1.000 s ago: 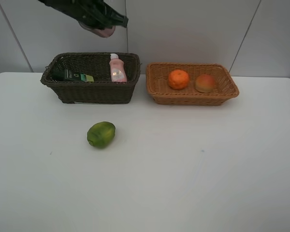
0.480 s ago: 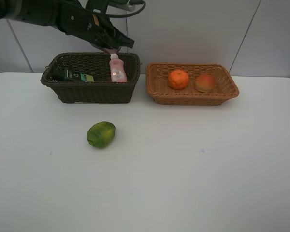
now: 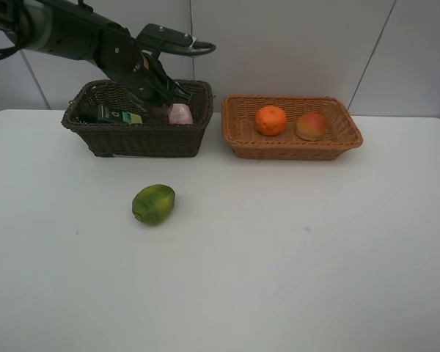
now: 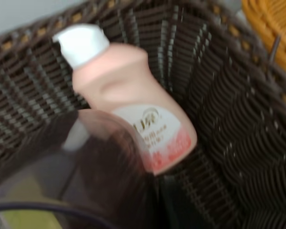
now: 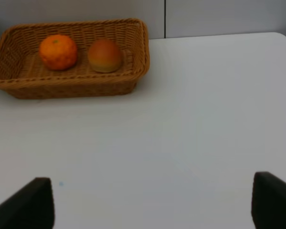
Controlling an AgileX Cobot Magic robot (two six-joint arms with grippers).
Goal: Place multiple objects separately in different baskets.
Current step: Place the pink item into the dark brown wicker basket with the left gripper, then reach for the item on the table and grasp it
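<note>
I've got the L jaws (image 3: 163, 103) down inside the dark basket (image 3: 143, 139), clamped on the mauve cup (image 4: 105, 167), pink bottle (image 4: 128, 105) touching just beside it. R jaws (image 5: 152, 202) spread wide over bare desk (image 5: 205, 119), nothing between. Orange (image 5: 58, 52) and peach (image 5: 105, 55) sit in tan basket (image 5: 71, 86) ahead of them. Green fruit (image 3: 153, 203) on desk.

Left claw (image 3: 161, 99) reaches down closed; right claw (image 5: 148, 202) spread wide, holding nothing.
</note>
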